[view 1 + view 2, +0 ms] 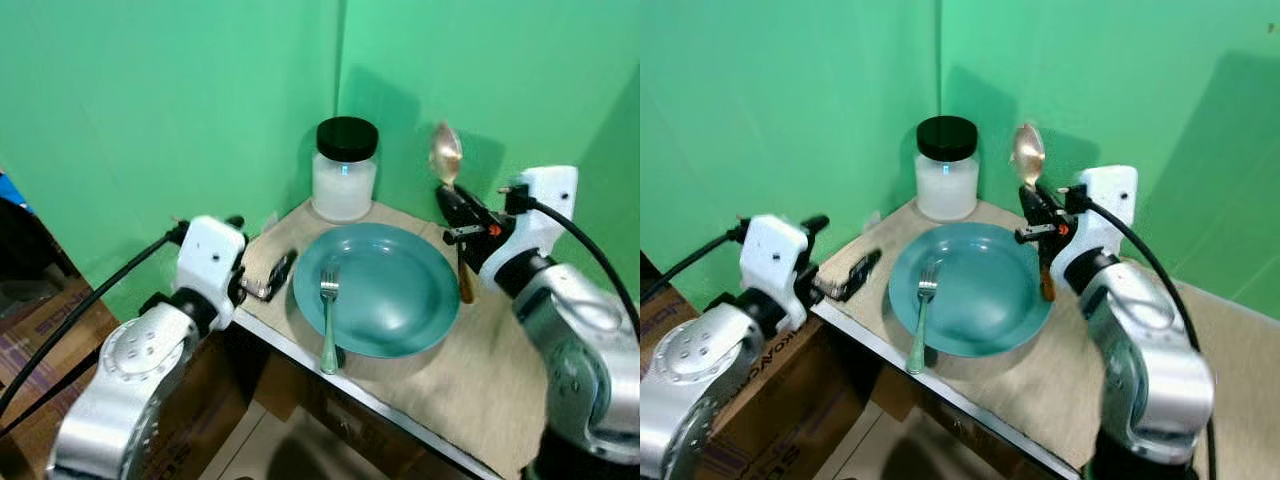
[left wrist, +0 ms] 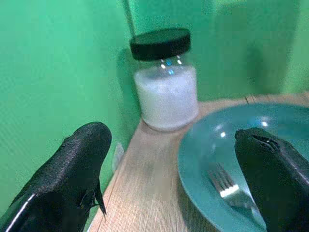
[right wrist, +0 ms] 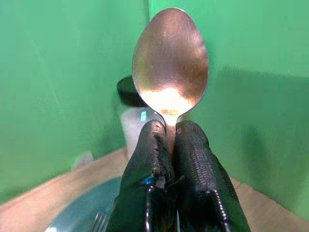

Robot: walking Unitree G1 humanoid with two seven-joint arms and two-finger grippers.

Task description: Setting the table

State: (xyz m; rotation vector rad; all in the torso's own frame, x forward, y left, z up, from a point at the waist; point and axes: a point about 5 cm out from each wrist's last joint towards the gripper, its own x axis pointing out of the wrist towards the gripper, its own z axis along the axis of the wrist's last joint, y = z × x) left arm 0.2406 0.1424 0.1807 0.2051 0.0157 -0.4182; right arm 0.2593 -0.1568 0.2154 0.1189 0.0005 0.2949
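The right gripper (image 1: 452, 194) is pinching the spoon (image 1: 445, 153) upright, jaws closed on its neck, above the worktop's (image 1: 480, 370) back edge beside the plate (image 1: 400, 290). The left gripper (image 1: 272, 276) is resting open-jawed at the worktop's left edge. Held so thinly, the spoon could be swivelling or slipping, clattering onto the plate where the fork (image 1: 329, 310) is lying, or knocking the jar (image 1: 345, 170).

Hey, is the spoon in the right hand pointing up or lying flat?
Pointing up. The right hand pinches the spoon by its neck, bowl raised above the fingers, handle hanging down beside the teal plate.
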